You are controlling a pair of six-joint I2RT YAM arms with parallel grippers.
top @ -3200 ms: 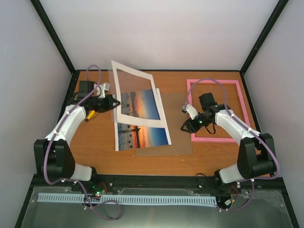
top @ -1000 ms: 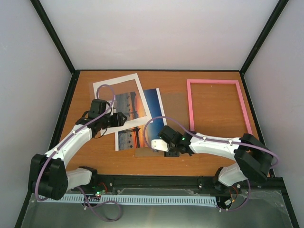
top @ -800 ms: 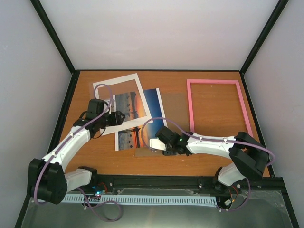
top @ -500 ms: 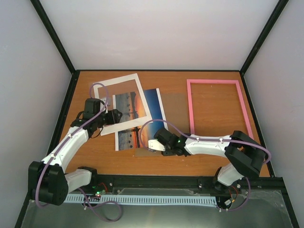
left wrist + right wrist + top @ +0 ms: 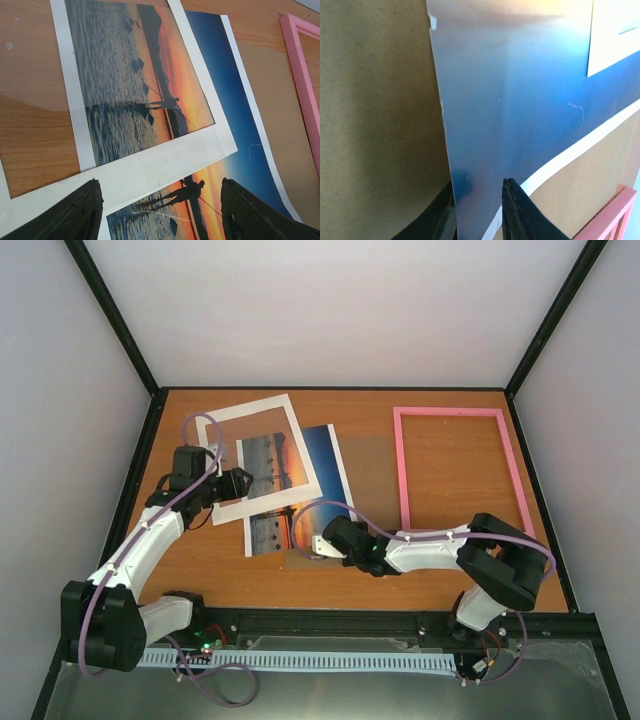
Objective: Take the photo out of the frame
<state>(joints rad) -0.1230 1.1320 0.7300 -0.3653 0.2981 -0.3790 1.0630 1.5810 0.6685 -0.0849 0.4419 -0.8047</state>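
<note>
Right hand (image 5: 479, 216) closes on the photo (image 5: 318, 477) at its near edge.
Left hand (image 5: 161, 214) hangs open above the white mat (image 5: 165, 161); the frame (image 5: 459, 470) lies apart on the tabletop (image 5: 200, 550).

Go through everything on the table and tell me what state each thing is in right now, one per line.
photo: out of the frame, flat on the backing board, near edge between the right fingers.
frame: empty, flat on the table, right side.
white mat: flat, overlapping the photo's left part.
backing board: flat under the photo.
left gripper: open, hovering over the mat's near edge.
right gripper: closing on the photo's edge.
</note>
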